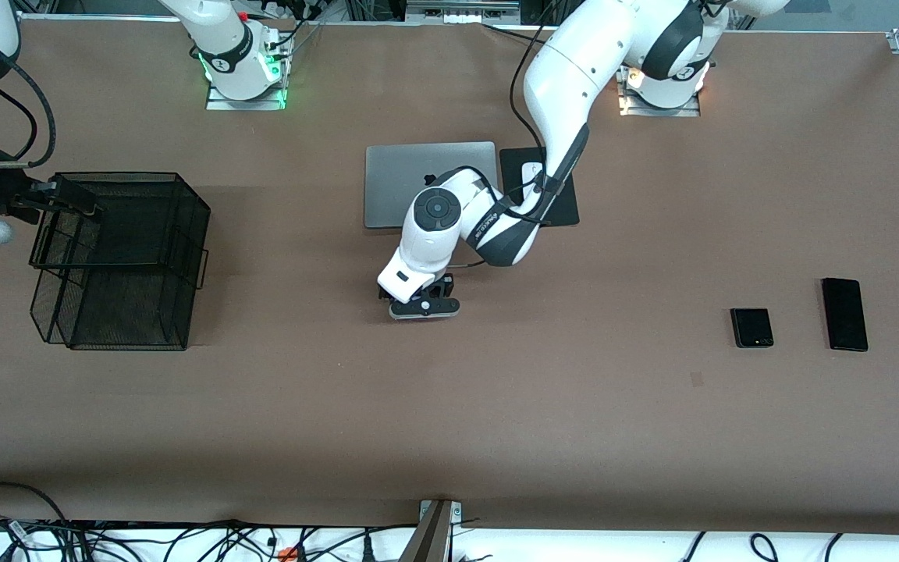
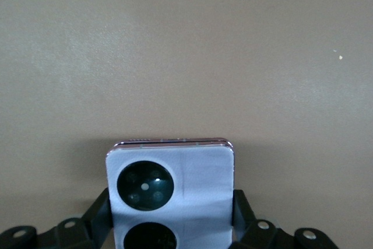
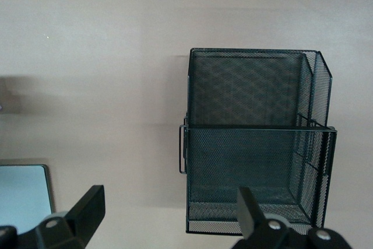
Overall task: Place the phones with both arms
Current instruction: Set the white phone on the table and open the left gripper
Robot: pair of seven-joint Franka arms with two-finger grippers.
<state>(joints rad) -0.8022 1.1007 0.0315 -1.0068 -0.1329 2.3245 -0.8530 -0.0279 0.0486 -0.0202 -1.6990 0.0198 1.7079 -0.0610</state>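
the left gripper (image 1: 423, 300) is out over bare table in front of the laptop (image 1: 418, 183), nearer the front camera than it. in the left wrist view its fingers (image 2: 100, 214) pinch the white-lilac phone (image 2: 172, 193) by its two side edges, the face with the black circles turned to the wrist camera. whether the phone already touches the table, i cannot tell.

the basket (image 1: 118, 257), a black wire one, stands well apart from the laptop, toward the right arm's end of the table. the phones go on the table, so the held phone is to be let go right here, in front of the laptop.

the right gripper (image 3: 169, 217) hovers at the basket's edge, fingers spread and holding nothing. it is far nearer the basket than the left one.

the small black phone (image 1: 751, 327) and the long black phone (image 1: 844, 314) lie side by side, far from the laptop toward the left arm's end. the long one's long axis points toward the front camera. the left arm is the nearer one for both.
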